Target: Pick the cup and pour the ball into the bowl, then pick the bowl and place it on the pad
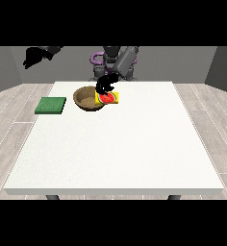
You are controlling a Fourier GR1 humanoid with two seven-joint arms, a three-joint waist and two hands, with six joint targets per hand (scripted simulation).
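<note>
Yellow cup [109, 98] tipped over brown bowl [89, 100], half hidden under curled black hand [106, 85] gripping it.

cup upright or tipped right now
Tipped: the cup lies on its side in the hand, its red print facing the camera beside the bowl.

The near rim of the yellow cup [109, 98] is overlapped by the black hand at the view's right [106, 85], so how its fingers lie on the cup cannot be made out. Part of the brown bowl [84, 98] is covered by the tilted cup, and the ball cannot be told apart from the cup's red print. The fingers of the hand at the view's left [32, 56] are too small to be read.
</note>
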